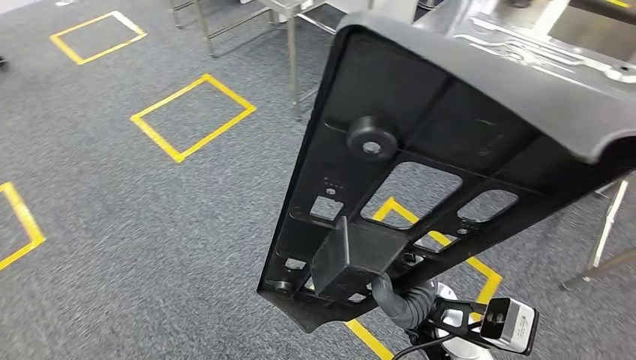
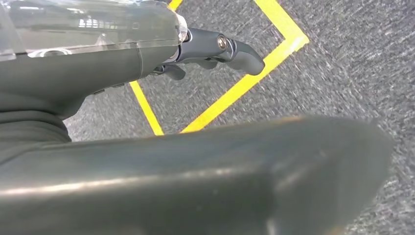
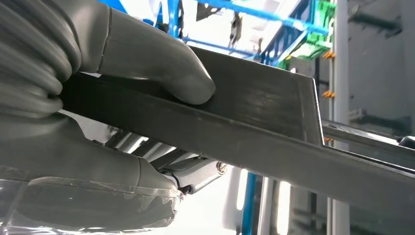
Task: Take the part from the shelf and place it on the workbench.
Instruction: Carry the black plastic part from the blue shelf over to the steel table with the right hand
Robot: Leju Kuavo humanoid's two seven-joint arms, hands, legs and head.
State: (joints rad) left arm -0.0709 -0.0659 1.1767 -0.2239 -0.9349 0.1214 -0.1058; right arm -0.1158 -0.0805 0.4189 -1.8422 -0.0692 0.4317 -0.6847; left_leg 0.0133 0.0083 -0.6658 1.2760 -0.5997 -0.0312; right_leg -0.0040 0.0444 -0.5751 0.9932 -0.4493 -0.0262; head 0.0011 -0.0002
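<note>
Right wrist view: right hand [image 3: 122,98] grips part [image 3: 274,127].

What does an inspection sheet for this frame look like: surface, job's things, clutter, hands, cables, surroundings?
Surface: grey carpet floor with yellow tape squares.
Job's things: large black part, carried tilted above the floor, not yet set down.
Clutter: nothing seen.
Hands: right hand grips the part's edge, thumb on top; left hand open and empty above the floor.
Cables: black cable at the wrist camera.
Surroundings: metal table legs; blue racking.
</note>
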